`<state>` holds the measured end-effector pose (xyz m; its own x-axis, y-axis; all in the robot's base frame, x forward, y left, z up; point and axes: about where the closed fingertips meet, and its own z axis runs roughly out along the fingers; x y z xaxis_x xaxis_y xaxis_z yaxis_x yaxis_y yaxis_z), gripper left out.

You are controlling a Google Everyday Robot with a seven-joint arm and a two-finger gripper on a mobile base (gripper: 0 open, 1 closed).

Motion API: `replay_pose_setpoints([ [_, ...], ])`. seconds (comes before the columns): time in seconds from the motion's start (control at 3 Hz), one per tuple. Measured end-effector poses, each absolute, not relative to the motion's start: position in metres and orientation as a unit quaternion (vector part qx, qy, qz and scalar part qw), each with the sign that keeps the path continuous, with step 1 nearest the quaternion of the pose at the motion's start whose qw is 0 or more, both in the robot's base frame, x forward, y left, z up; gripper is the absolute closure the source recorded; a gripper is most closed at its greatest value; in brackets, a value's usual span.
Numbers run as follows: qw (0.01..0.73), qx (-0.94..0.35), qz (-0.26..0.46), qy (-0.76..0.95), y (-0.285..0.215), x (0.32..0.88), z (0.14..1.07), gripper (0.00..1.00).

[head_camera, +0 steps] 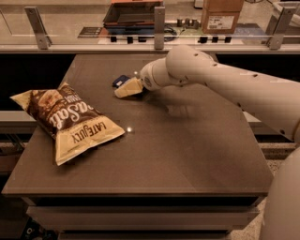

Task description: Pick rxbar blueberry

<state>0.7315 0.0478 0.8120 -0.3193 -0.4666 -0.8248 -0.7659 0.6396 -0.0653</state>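
Observation:
The rxbar blueberry (120,80) is a small dark blue bar lying flat on the brown table (187,150), toward the far middle. Only its far left part shows; the rest is hidden behind my gripper. My gripper (125,89) is the cream-coloured tip of the white arm (225,82), which reaches in from the right. It sits low at the table surface, right against the near side of the bar. I cannot tell whether it touches or holds the bar.
A large brown and cream chip bag (68,122) lies on the left of the table, near its left edge. Behind the table runs a glass rail with metal posts (159,21), and a counter with a cardboard box (221,14).

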Motion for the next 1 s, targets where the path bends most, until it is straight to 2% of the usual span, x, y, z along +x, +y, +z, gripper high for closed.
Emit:
replay_pose_setpoints([
  [0.33,0.436,-0.388,0.172,0.794,0.0478,0.7315,0.8151,0.87],
  [0.67,0.435,-0.388,0.172,0.794,0.048,0.7315,0.8207,1.0],
  [1.0,0.435,-0.388,0.172,0.794,0.0481,0.7315,0.8206,1.0],
])
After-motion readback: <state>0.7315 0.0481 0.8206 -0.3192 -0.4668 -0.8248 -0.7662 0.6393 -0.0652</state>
